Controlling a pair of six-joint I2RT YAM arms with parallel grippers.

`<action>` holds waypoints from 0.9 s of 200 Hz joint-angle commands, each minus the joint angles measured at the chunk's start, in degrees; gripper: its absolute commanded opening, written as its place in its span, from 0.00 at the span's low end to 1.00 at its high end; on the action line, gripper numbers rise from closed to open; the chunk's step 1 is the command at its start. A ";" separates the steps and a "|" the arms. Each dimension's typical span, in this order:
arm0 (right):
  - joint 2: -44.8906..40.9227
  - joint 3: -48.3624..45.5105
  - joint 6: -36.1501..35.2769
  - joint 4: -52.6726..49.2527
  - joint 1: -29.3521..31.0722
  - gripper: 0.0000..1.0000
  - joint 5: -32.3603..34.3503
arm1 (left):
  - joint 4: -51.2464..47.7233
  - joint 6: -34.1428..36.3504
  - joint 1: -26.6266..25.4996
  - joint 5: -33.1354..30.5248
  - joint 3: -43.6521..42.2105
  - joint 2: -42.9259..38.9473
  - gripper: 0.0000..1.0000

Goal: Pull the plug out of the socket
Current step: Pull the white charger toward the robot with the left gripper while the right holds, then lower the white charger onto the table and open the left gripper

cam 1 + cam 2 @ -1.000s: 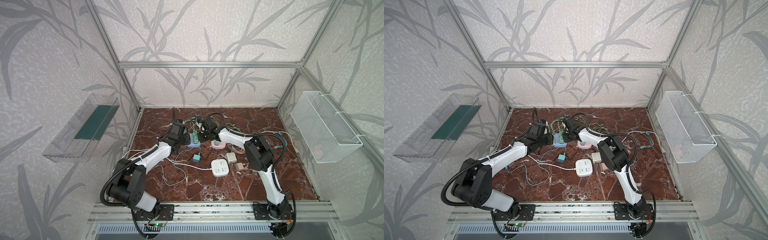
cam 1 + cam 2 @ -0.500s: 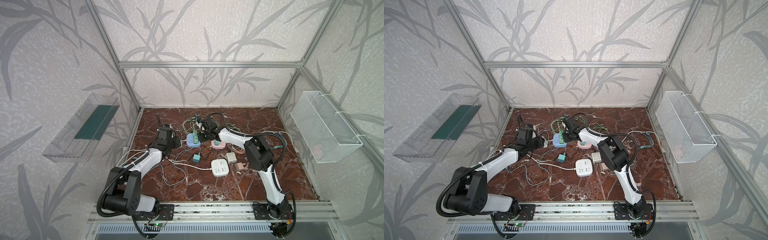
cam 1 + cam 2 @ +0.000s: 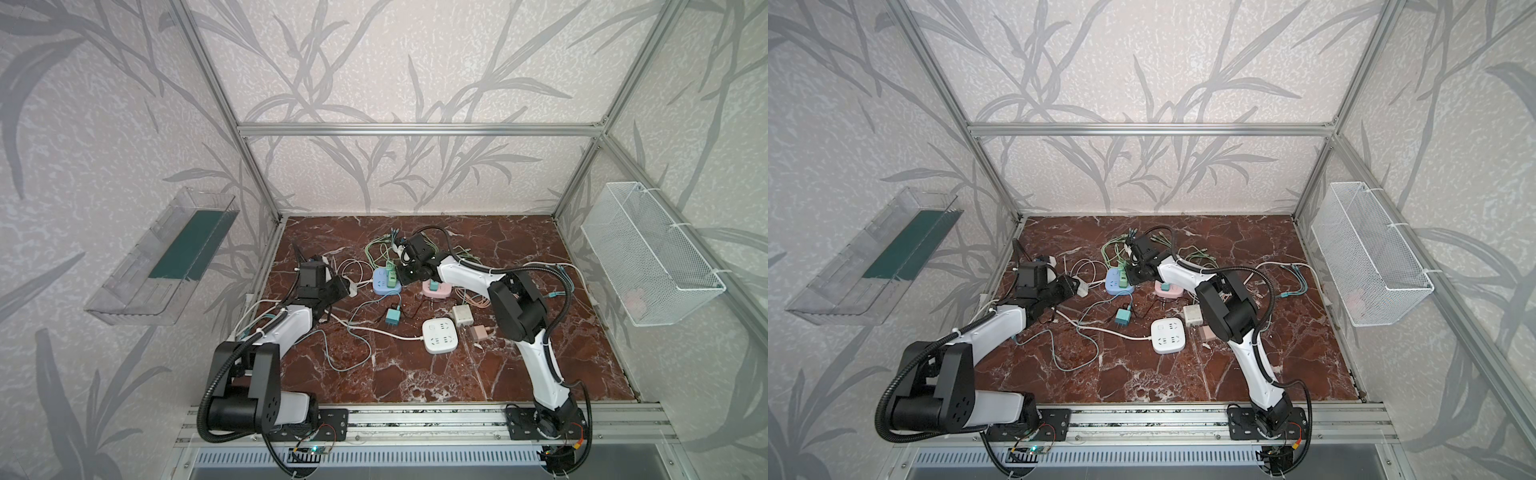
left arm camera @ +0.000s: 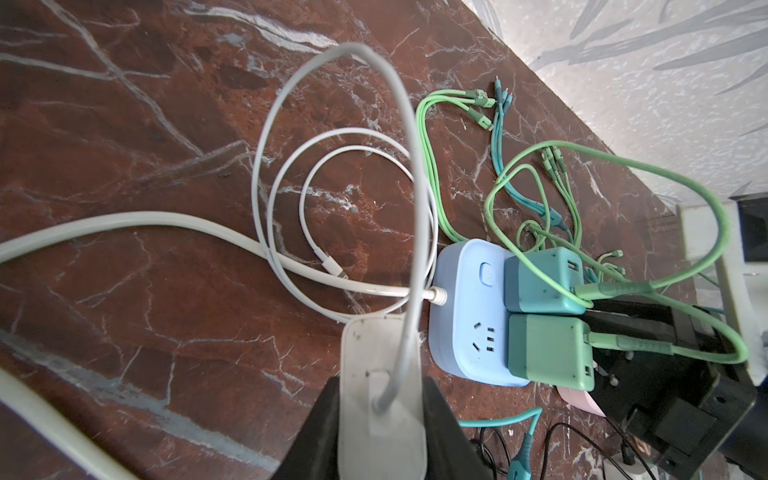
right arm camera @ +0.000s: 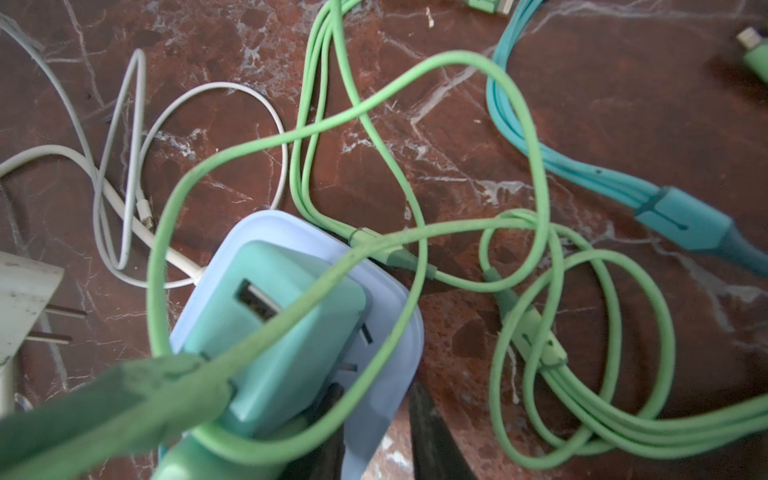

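1. Since one second ago, the left gripper (image 4: 380, 399) has drawn back from the blue socket (image 4: 465, 316) and carried the white plug (image 4: 374, 349) with it. The right gripper (image 3: 404, 277) has kept its place at the socket.
2. Left jaws: clenched on the white plug, with one finger on each flat side. The plug body projects ahead of the jaws.
3. Plug position: clear of the blue socket and apart from it, above the marble tabletop (image 3: 457, 374). In the right wrist view its two prongs (image 5: 62, 320) are bare and point toward the socket.
4. A white cable (image 4: 266, 199) leaves the plug face ahead of the left jaws. It arcs upward and coils on the tabletop between those jaws and the socket.
5. Right jaws: closed on the edge of the blue socket. In the right wrist view a corner of the socket sits between the two fingers.
6. Two chargers sit in the socket just ahead of the right jaws: a teal charger (image 4: 544, 282) and a green charger (image 4: 548, 353). Each carries a green lead (image 4: 623, 166).
7. One outlet (image 4: 482, 336) on the socket face is exposed, on the side toward the left jaws.
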 commanded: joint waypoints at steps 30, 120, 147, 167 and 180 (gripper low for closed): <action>2.48 -2.81 -1.15 -8.42 -0.26 0.28 0.84 | 7.44 -3.18 2.07 6.94 -1.32 2.74 0.31; 1.79 -2.82 -1.30 -8.53 -0.27 0.29 0.82 | 10.20 -4.20 3.59 11.84 -1.92 8.64 0.31; 1.52 -2.85 -1.47 -8.61 -0.27 0.30 0.89 | 10.74 -4.29 3.71 12.03 -2.51 9.30 0.31; 1.43 -2.87 -1.57 -8.71 -0.27 0.30 1.05 | 10.84 -4.38 3.86 12.19 -2.93 9.80 0.31; 1.42 -2.78 -1.65 -8.79 -0.27 0.30 1.10 | 11.04 -4.43 3.92 12.21 -3.23 10.10 0.33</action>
